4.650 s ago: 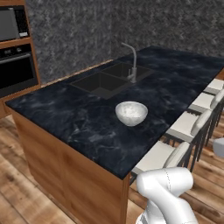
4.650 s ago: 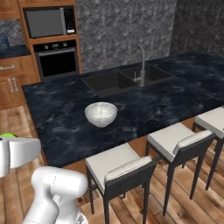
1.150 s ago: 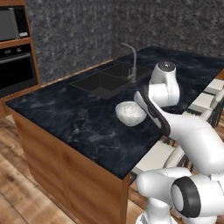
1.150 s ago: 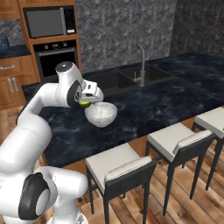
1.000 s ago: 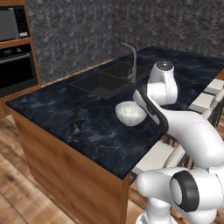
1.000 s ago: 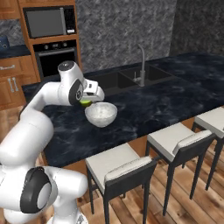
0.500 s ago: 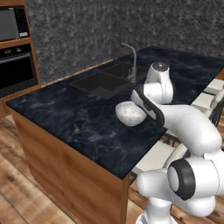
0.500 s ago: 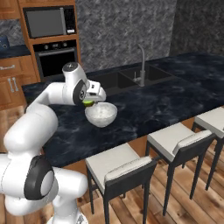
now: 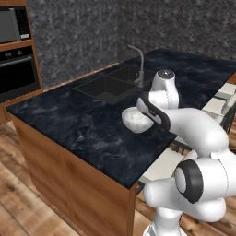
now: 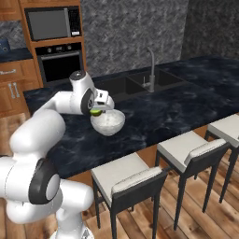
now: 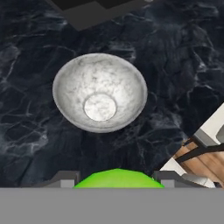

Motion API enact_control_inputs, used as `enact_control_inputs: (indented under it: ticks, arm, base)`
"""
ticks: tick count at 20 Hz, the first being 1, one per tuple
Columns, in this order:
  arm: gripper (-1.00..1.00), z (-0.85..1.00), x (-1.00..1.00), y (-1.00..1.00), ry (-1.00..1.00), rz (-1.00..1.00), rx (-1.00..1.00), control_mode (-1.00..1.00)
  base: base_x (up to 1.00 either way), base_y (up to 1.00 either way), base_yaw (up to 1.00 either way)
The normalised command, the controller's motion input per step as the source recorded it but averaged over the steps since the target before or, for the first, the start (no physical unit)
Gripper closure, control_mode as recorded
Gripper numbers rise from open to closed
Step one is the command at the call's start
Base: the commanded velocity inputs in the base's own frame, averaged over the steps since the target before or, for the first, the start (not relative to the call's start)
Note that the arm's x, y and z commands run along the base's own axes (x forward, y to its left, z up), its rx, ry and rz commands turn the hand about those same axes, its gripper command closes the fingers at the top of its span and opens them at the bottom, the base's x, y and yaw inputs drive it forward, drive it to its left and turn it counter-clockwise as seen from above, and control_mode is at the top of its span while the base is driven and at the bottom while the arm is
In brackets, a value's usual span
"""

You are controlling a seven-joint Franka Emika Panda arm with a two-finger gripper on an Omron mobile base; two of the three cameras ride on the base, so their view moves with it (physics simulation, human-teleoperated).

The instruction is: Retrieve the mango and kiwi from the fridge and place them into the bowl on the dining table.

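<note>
Right base view: one dining table [image 10: 158, 112] spans mid-frame, with three stools [image 10: 128, 179] along the lower right. One white bowl [image 10: 108, 122] sits left of centre. The gripper [image 10: 99, 110], just above the bowl's left rim, is partly closed around one green fruit [image 10: 96, 112].

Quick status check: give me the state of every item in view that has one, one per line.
Gripper: shut on the green fruit, hanging above the bowl's near edge.
Green fruit: held between the fingers, not yet in the bowl.
Bowl: upright on the dining table, empty.
Oven: door closed.
Microwave: door closed.
</note>
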Motion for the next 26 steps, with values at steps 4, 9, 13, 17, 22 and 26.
enact_control_inputs:
  ticks: [4, 9, 13, 17, 22, 26]
  arm:
    - [1.0, -0.21, 0.24, 0.04, 0.03, 0.0, 0.0, -1.0]
    - [1.0, -0.2, 0.24, 0.05, 0.03, 0.0, 0.01, -1.0]
    - [1.0, -0.15, 0.29, 0.0, 0.04, -0.01, 0.06, -1.0]
    - [1.0, -0.14, 0.4, 0.0, 0.04, -0.03, 0.1, -1.0]
    - [1.0, -0.13, 0.47, 0.0, 0.02, -0.03, 0.06, -1.0]
    - [1.0, -0.1, 0.47, 0.0, 0.0, 0.0, 0.0, -1.0]
  base:
    - [0.0, 0.0, 0.0]
    - [0.0, 0.0, 0.0]
    - [0.0, 0.0, 0.0]
    - [0.0, 0.0, 0.0]
    - [0.0, 0.0, 0.0]
    - [0.0, 0.0, 0.0]
